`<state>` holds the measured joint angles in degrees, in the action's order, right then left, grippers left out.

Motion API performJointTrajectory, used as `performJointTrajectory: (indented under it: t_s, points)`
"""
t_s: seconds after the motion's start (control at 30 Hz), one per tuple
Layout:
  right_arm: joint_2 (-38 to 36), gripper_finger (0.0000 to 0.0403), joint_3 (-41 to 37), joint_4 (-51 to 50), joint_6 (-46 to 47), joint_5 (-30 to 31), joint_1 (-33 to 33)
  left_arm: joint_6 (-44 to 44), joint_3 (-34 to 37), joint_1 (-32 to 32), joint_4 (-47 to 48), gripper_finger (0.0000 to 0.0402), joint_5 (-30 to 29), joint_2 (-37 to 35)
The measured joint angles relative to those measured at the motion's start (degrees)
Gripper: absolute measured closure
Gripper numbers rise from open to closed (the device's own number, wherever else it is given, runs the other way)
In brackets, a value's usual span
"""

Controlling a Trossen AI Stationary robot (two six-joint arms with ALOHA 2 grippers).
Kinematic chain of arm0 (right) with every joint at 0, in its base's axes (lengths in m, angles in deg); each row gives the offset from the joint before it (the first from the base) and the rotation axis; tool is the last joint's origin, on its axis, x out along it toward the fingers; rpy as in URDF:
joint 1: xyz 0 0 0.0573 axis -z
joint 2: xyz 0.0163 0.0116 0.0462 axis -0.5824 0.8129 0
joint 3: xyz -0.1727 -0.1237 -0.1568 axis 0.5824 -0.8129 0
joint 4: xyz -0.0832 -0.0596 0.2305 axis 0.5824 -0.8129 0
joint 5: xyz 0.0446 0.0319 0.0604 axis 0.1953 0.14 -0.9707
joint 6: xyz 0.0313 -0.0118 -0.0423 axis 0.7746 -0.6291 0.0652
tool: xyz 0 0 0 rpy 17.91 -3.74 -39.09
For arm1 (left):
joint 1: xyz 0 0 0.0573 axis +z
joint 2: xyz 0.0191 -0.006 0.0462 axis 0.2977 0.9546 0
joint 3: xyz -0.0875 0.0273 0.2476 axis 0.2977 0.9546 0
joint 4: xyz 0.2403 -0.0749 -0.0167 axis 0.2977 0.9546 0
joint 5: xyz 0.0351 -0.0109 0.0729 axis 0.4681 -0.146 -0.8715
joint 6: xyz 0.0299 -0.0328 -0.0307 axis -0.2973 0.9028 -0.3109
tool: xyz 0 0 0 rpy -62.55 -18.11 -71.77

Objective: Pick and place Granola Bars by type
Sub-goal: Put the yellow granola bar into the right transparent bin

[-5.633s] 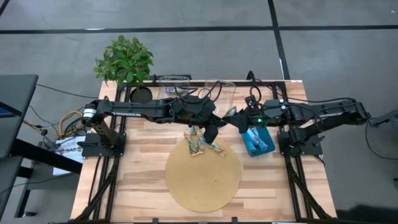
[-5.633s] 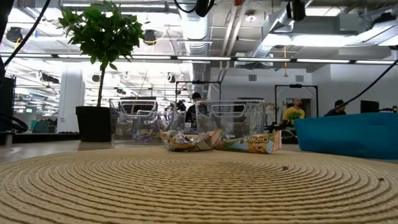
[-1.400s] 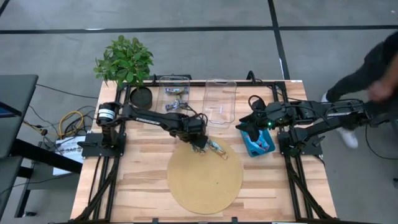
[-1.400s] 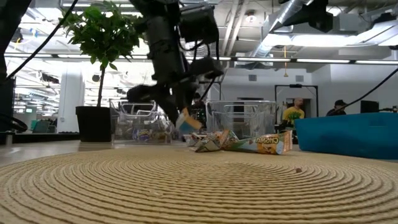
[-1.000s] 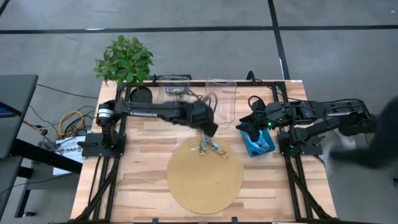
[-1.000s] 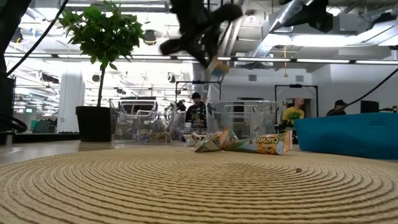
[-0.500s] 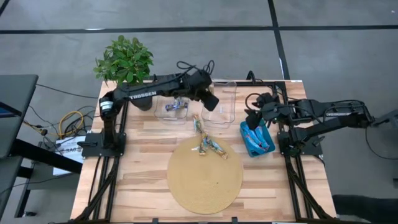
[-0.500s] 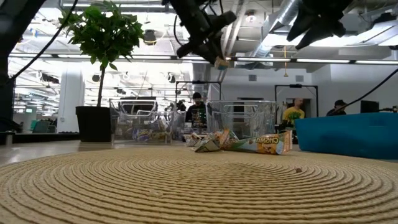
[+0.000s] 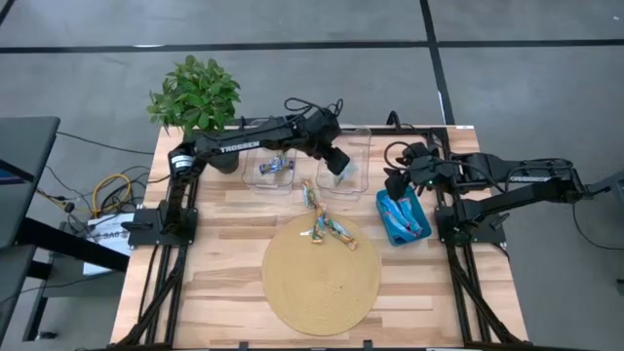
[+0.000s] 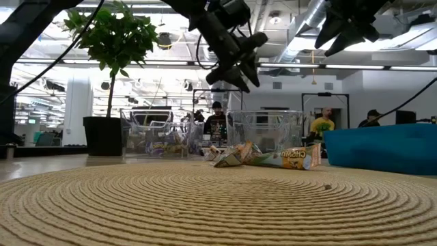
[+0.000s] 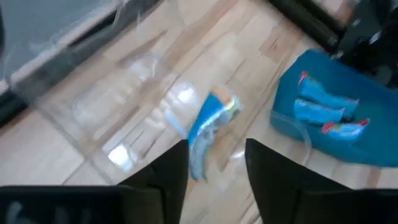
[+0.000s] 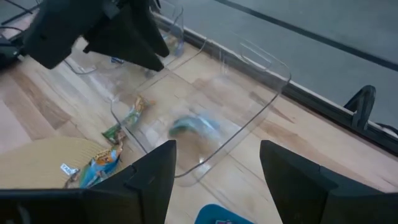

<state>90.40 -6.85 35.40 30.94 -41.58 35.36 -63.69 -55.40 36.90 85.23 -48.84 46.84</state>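
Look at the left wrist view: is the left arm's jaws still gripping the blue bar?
No: the blue bar lies loose in the clear bin, beyond the open left gripper.

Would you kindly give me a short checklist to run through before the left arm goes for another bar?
1. Left gripper open: ok.
2. Blue bar inside the right clear bin: ok.
3. Blue bar lying at rest: cannot tell, blurred.
4. Loose bars at the round mat's edge to pick: ok.
5. Right gripper open, outside the bin, by the teal tray: ok.
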Motion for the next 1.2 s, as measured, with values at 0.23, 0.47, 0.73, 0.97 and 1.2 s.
performJointTrajectory:
  t_s: [0.23,0.47,0.73,0.97,1.2]
  points:
    - [0.0,0.018,-0.01,-0.1,-0.09,-1.52,0.03,-0.04,0.0,-0.72,3.55,0.0225,0.25,-0.59]
    - [0.0,0.018,-0.01,-0.14,-0.05,-2.63,-0.02,8.2,0.01,-5.04,16.73,0.0236,-0.51,-5.09]
    - [0.0,0.018,-0.01,-0.32,-0.06,-2.76,-0.02,18.07,0.03,-17.69,21.1,0.0237,-2.77,-6.85]
    - [0.0,0.018,-0.01,-0.29,-0.01,-2.82,-0.02,30.3,7.21,-22.75,17.39,0.0237,-9.82,-6.71]
    - [0.0,0.018,-0.01,-0.14,-0.03,-2.96,-0.02,35.99,18.2,-22.55,3.95,0.0232,-7.0,-6.68]
